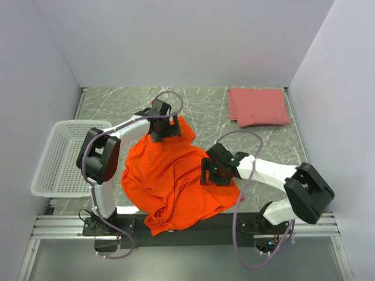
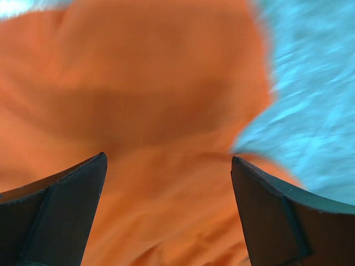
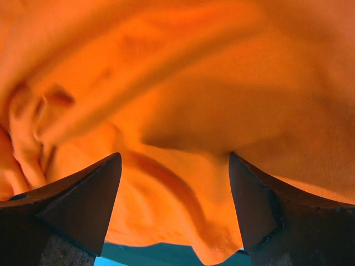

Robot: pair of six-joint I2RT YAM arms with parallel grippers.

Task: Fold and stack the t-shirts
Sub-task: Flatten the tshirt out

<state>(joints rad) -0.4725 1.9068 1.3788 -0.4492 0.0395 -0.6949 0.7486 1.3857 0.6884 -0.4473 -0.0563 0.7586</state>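
Across the middle of the tabletop [image 1: 205, 105]: orange t-shirt [image 1: 170, 175], opened out but rumpled, thick folds bunched toward 6 o'clock and reaching the near edge. Off at 1 o'clock, well apart: pink t-shirt [image 1: 258, 107], already folded into a neat rectangle and lying flat. At 9 o'clock, beside the left edge: white mesh basket [image 1: 58, 155].

Left fingers [image 2: 58, 213] poised over the orange cloth's 12 o'clock edge; spread wide in the wrist view, nothing pinched between them, orange fabric beneath and bare stone-patterned surface off to the right, all rather blurred. Right fingers [image 3: 75, 202] over the 3 o'clock edge; likewise released and wide, wrinkled cloth below, a free edge of fabric just under the tips. Contact with the fabric: impossible to tell for either pair.

Judged as the step in hand: flattening and squaring the orange garment ahead of its first fold; roughly halfway through the task, with one piece folded and no stack yet.

Called for next, probably: closing on an edge or corner at each side, taking a single layer rather than a bunch, then drawing apart to pull out the wrinkles, above all the heap at 6 o'clock. After that, folding, then setting onto the pink one.
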